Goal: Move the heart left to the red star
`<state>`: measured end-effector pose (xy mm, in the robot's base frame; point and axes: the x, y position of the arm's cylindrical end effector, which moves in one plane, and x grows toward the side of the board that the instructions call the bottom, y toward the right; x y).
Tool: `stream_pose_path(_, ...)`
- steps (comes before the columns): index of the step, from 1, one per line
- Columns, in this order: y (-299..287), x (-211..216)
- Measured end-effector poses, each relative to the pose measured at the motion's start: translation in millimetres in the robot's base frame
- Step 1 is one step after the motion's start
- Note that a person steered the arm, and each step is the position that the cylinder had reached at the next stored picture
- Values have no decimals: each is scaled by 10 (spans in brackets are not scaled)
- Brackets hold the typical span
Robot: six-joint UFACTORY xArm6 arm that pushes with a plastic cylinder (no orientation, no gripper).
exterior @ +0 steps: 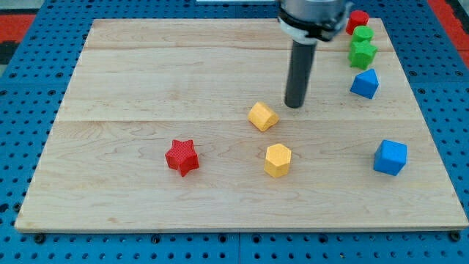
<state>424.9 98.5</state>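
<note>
While near yellow heart point(263, 116), my tip point(294, 105)

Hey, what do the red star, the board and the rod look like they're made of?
Red star: probably moulded or printed plastic, matte, uniform colour, faint ridging.
Board: pale wood, visible grain and plank seams, smooth unvarnished look.
Rod, ending in my tip up-right of the upper yellow block: dark, slightly glossy; metal or plastic, unclear.

A robotics lab bench: a pale wooden counter point(146, 66) sits on a blue perforated mounting base point(22, 110), with small coloured test blocks scattered across it.
</note>
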Motion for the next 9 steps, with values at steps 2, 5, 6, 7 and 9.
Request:
stream_pose_path(2,-1470,-2)
stream_pose_path(5,-619,275)
stream_pose_path(6,-1512,275)
stream_pose_path(7,-2121,275)
stream_pose_path(9,-2398,444)
